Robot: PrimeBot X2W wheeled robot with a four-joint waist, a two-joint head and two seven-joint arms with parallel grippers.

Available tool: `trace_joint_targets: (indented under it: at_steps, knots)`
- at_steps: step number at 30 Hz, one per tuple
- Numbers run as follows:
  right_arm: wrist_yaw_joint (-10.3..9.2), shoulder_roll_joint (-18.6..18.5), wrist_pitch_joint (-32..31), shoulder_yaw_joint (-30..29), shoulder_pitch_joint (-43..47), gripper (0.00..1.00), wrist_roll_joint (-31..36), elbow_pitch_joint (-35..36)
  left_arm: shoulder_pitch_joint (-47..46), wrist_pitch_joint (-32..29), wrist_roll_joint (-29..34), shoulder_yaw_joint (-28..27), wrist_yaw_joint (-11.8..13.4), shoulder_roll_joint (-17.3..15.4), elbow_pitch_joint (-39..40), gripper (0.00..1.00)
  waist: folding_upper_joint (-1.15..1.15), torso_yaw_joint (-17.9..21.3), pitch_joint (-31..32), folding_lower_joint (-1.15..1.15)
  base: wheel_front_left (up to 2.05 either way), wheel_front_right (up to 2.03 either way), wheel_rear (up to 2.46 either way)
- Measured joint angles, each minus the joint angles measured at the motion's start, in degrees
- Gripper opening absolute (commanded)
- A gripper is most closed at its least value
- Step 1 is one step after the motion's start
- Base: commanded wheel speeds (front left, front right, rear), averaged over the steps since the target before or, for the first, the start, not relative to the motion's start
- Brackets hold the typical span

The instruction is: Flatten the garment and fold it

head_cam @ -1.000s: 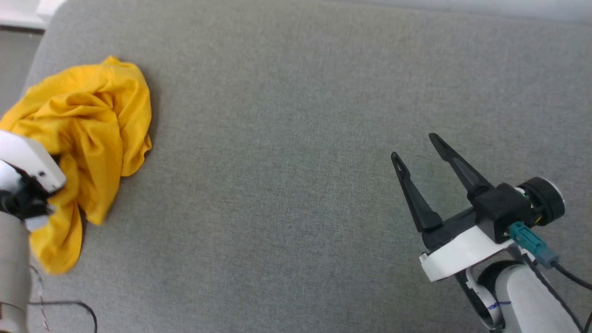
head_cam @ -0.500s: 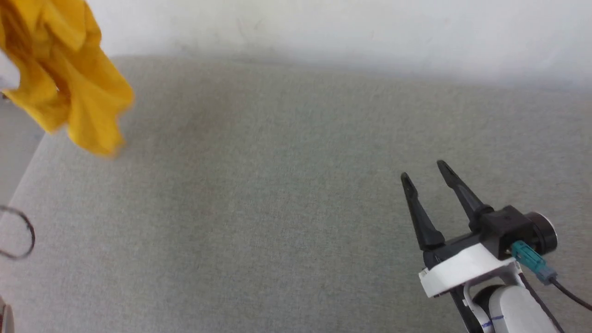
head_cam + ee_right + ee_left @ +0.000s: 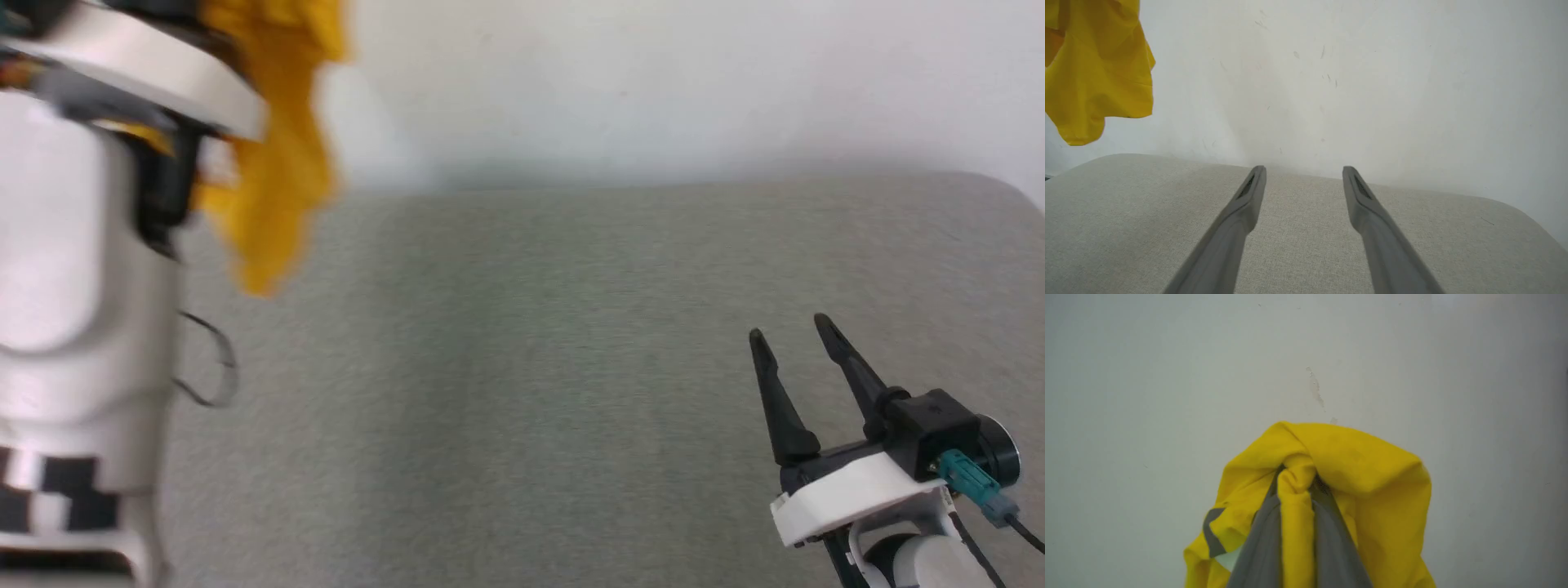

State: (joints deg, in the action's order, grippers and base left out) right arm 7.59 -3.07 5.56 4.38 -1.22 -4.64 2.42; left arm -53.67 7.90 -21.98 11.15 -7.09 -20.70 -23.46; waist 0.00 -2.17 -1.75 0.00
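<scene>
Head view: the garment (image 3: 282,163) hung blurry at top left, clear of the grey cushion (image 3: 522,367), and the right jaws sat apart. Left wrist: the left jaws were clamped on a fold of it. Right wrist: it dangled by the white wall (image 3: 1331,81).

Bright, even light, faint shadows; motion blur smears the left forearm (image 3: 82,286) and garment (image 3: 277,163) in the head view.

Matt cloth garment (image 3: 1372,477), woven surface (image 3: 522,408)
</scene>
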Motion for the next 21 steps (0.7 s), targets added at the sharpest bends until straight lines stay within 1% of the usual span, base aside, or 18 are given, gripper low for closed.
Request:
trace_joint_targets:
  at_steps: [3, 4, 7, 10, 13, 16, 18, 20, 21]
  knots:
    - [0.0, 0.0, -0.3, -0.7, 0.6, 1.0, -0.2, 0.7, 4.0, -1.7, -1.3, 2.1, 0.3, 3.8, 5.7, 0.0, 0.0, 2.8, 0.3, 0.0, 0.0, 0.0, 0.0]
    - [-0.02, 0.0, -0.4, -0.9, 0.7, 1.0, -0.3, 0.9, 5.5, -2.4, -1.7, 2.7, 0.7, 5.0, 7.6, 0.0, 0.0, 3.7, 0.4, 0.0, 0.0, 0.0, 0.0]
    - [-0.03, 0.0, -0.5, -1.8, 1.0, 1.0, -0.4, 1.7, 11.7, -3.2, -2.7, 4.3, 2.8, 8.3, 13.2, 0.0, 0.01, 6.2, 0.2, 0.0, 0.0, 0.0, 0.0]
    - [-0.04, 0.0, -0.5, -2.5, 1.6, 1.0, -0.6, 2.2, 21.0, -2.9, -4.2, 5.0, 5.3, 10.6, 16.3, 0.0, 0.01, 7.9, -0.7, -0.01, 0.0, 0.0, 0.0]
    - [-0.04, 0.1, -0.6, -2.1, 1.7, 1.0, -0.9, 2.5, 33.5, -3.4, -5.9, 6.3, 7.2, 11.7, 15.8, 0.0, 0.01, 9.0, -2.0, 0.0, 0.0, 0.0, 0.0]
    - [-0.04, 0.0, -0.6, -2.4, 1.7, 1.0, -0.9, 2.8, 44.4, -3.6, -6.6, 7.2, 9.1, 12.0, 12.0, 0.0, 0.01, 9.7, -3.5, 0.01, 0.0, 0.0, 0.0]
    - [-0.04, 0.1, -0.6, -2.6, 1.6, 1.0, -0.8, 2.9, 49.6, -3.3, -7.1, 7.9, 9.5, 12.0, 10.0, 0.0, 0.01, 9.8, -4.4, 0.0, 0.0, 0.0, 0.0]
    - [-0.04, 0.0, -0.6, -2.9, 1.6, 1.0, -0.4, 3.0, 52.5, -2.7, -6.9, 9.0, 9.7, 12.4, 8.7, 0.0, 0.01, 9.6, -4.9, 0.01, 0.0, 0.0, 0.0]
    - [-0.04, 0.0, -0.6, -3.0, 1.6, 1.0, -0.4, 3.1, 53.2, -2.3, -6.8, 9.6, 9.7, 12.7, 8.2, 0.44, 0.01, 9.3, -5.0, 0.01, 0.0, 0.0, 0.0]
